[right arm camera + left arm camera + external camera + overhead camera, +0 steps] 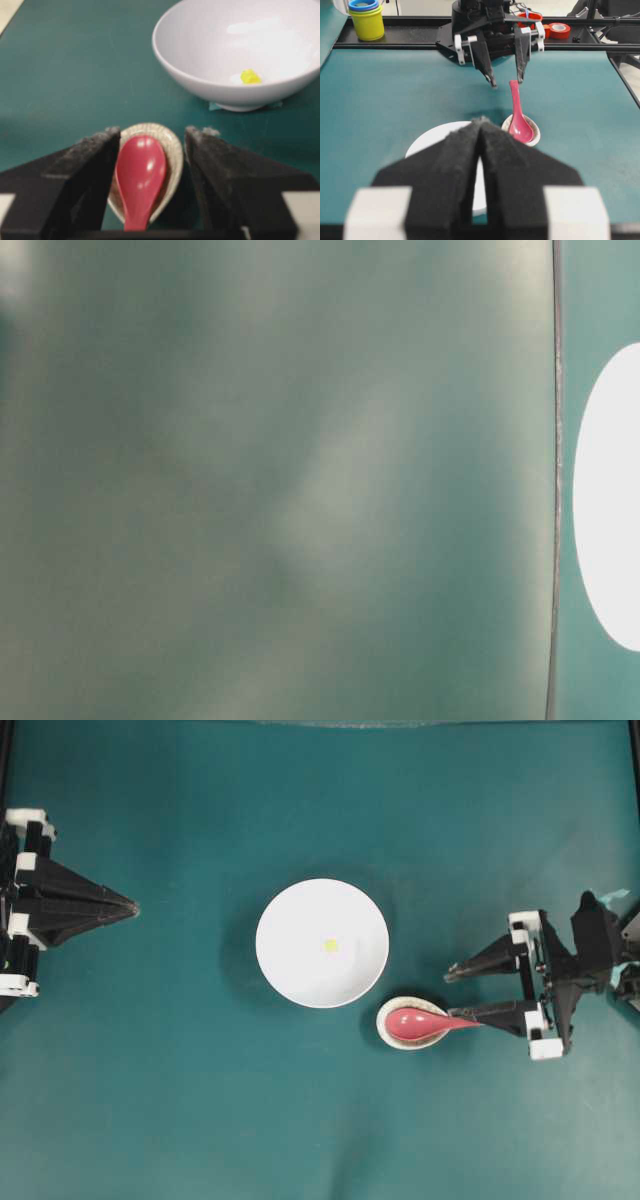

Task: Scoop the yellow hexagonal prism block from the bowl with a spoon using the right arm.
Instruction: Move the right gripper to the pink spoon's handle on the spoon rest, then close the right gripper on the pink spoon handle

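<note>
The step in hand looks like grasping the spoon [425, 1022], which lies with its scoop in the small speckled spoon rest [392, 1032] just beside the bowl [300, 960], handle pointing toward the right arm. The right gripper [150, 137] is spread wide and holds nothing, its jaws on either side of the spoon in the right wrist view; it should settle lower with the handle centred between the fingers before closing, gripping well back so the scoop stays free. The yellow hexagonal prism block [250, 76] sits near the bowl's middle. The left gripper [480, 125] is clenched and idle across the desk [160, 1120]. The table-level view is blurred and shows only a white edge, and the handle's end is cut off in the right wrist view.
</note>
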`<state>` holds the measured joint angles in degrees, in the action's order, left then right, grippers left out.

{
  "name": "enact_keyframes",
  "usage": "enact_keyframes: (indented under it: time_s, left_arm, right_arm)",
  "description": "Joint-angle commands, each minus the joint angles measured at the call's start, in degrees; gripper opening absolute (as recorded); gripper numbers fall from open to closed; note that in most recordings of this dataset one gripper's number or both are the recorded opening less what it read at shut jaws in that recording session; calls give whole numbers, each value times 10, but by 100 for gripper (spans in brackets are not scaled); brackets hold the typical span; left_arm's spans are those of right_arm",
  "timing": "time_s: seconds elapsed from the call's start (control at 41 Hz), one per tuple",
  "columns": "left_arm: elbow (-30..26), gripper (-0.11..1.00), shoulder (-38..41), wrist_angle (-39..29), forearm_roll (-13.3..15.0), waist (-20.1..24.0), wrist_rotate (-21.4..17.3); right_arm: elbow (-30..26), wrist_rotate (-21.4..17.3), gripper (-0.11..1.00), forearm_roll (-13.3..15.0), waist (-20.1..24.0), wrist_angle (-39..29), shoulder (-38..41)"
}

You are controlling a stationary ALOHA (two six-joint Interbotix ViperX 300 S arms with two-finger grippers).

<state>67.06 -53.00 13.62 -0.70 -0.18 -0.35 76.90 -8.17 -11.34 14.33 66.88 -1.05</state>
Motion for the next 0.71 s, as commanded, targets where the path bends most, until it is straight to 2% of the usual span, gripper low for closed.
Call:
enact_keyframes:
  time_s: [0.0,0.122,0.292,0.39,0.682]
  left_arm:
    - [-11,-1,2,3,-1,-1,-1]
    - [-11,-1,2,3,-1,0,-1]
    - [-11,-1,3,3,-1,-1,-1]
    - [-11,-1,2,3,-1,0,-1]
    - [-11,-1,2,3,-1,0,-1]
  right_arm:
    - [-4,1,59,-35,33,30,23]
    - [-4,1,59,-81,78,64,57]
    - [-4,1,59,-122,122,101,96]
    - [-4,2,59,-134,133,107,114]
    - [-3,1,59,-144,134,104,139]
